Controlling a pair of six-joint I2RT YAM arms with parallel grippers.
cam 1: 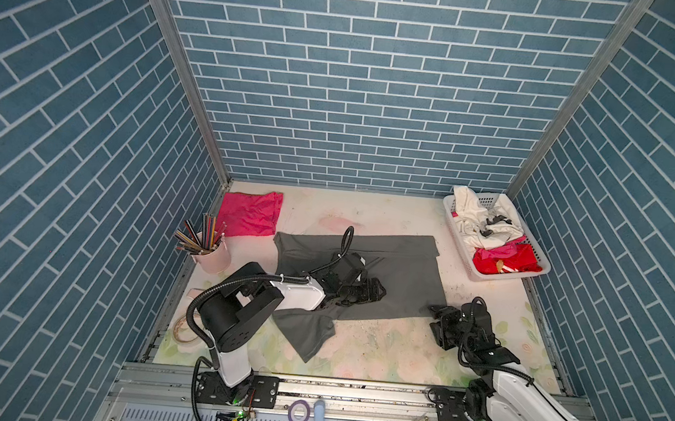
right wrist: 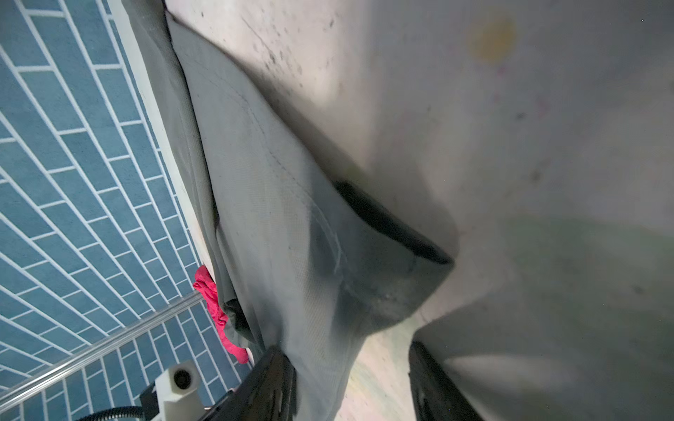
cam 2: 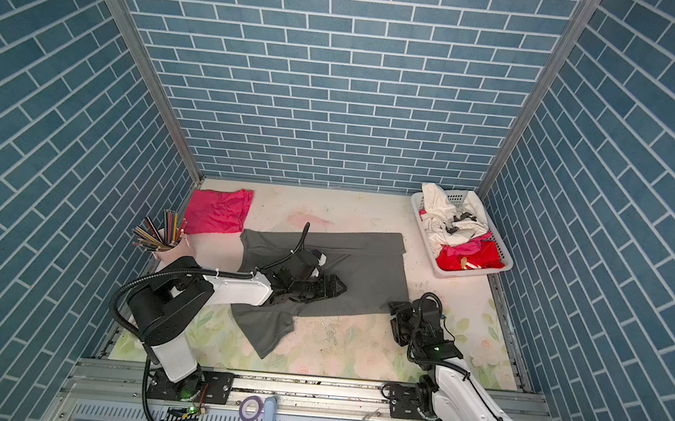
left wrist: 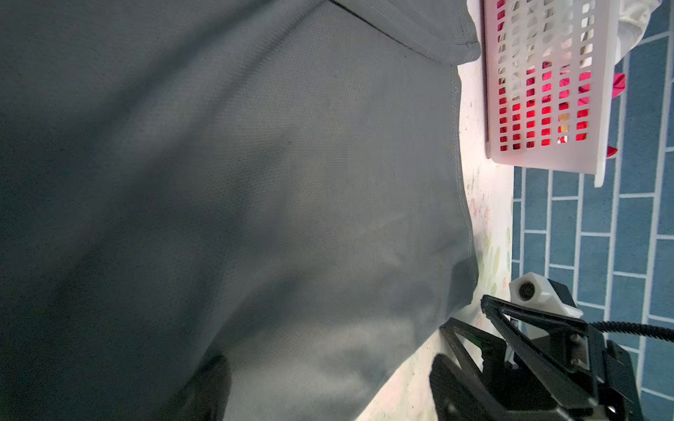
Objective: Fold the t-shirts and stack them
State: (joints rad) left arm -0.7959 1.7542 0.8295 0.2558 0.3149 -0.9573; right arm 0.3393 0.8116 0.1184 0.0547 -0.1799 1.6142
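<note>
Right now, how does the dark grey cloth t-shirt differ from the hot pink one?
The dark grey t-shirt is larger, spread centrally, one sleeve out; the hot pink t-shirt is a compact folded square in the far left corner. An arm reaches over the grey, not the pink. Both lie flat.

- Plain dark grey t-shirt (cam 1: 397,275), mid-frame in both top views.
- Plain hot pink t-shirt (cam 1: 250,214), up and left of it.
- White basket (cam 1: 505,277), perforated in a grid, right of frame; white cloth (cam 1: 477,219) and red cloth (cam 1: 502,259) inside.
- Blue brick-pattern walls (cam 1: 360,76), pale joints.
- Pale table (cam 1: 378,348), faded pink-and-green floral print.
- Pale pink cup (cam 1: 215,257) with multicoloured pencils (cam 1: 200,233).
</note>
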